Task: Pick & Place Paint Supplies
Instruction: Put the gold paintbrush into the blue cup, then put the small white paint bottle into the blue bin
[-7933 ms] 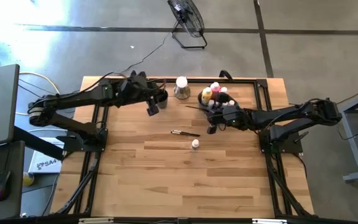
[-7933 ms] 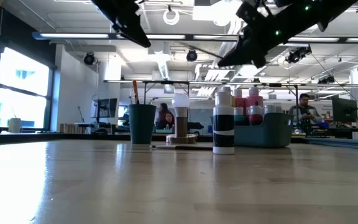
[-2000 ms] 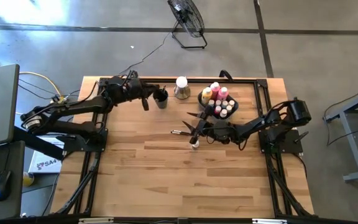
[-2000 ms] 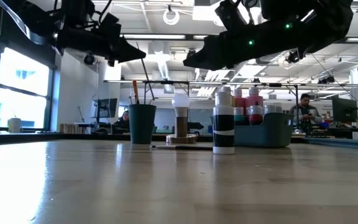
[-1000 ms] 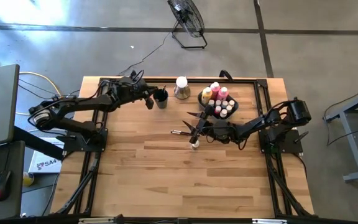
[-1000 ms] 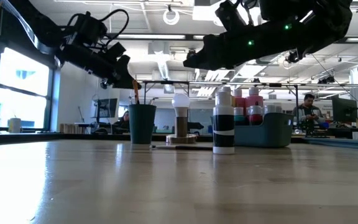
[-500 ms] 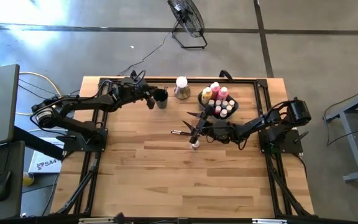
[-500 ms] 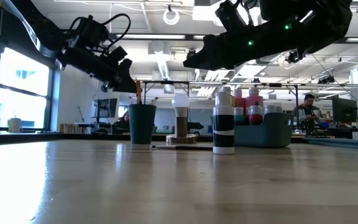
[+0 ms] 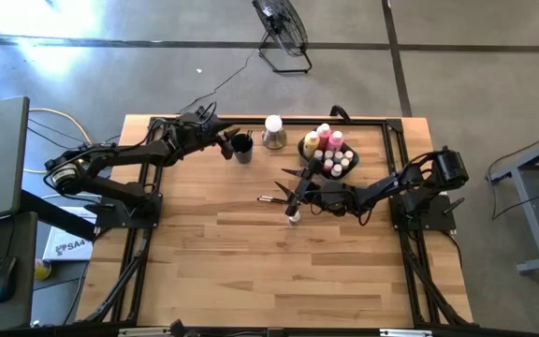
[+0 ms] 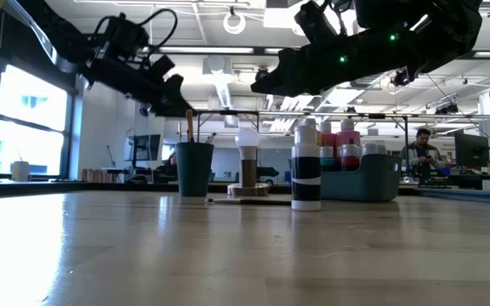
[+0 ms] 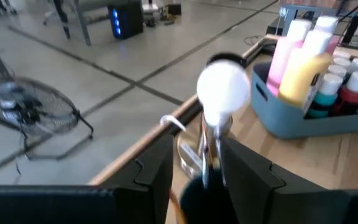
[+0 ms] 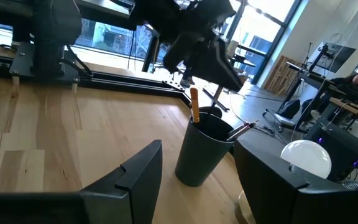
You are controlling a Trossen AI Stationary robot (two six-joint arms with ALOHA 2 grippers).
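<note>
A dark cup (image 9: 242, 147) stands at the far left of the table. An orange-handled brush (image 12: 194, 106) and a darker brush (image 12: 241, 129) lean in it. My left gripper (image 10: 175, 100) hangs open just above and beside the cup (image 10: 194, 168), touching nothing. A thin dark brush (image 9: 277, 199) lies flat at mid-table, next to a small white-capped bottle (image 9: 293, 217) that stands upright. My right gripper (image 9: 288, 195) hovers open above these two. Pink, yellow and teal bottles (image 11: 300, 56) stand in the grey-blue bin (image 11: 294, 121).
A white ball on a short stand (image 9: 272, 131) sits between the cup and the bin (image 10: 373, 178). A black frame (image 9: 251, 120) runs along the table's far edge. The near half of the wooden table (image 9: 269, 271) holds no objects.
My left gripper is slightly less open than before, and the orange-handled brush still stands in the cup. The gripper has stayed just above the cup. My right arm has moved sideways and its gripper has opened.
</note>
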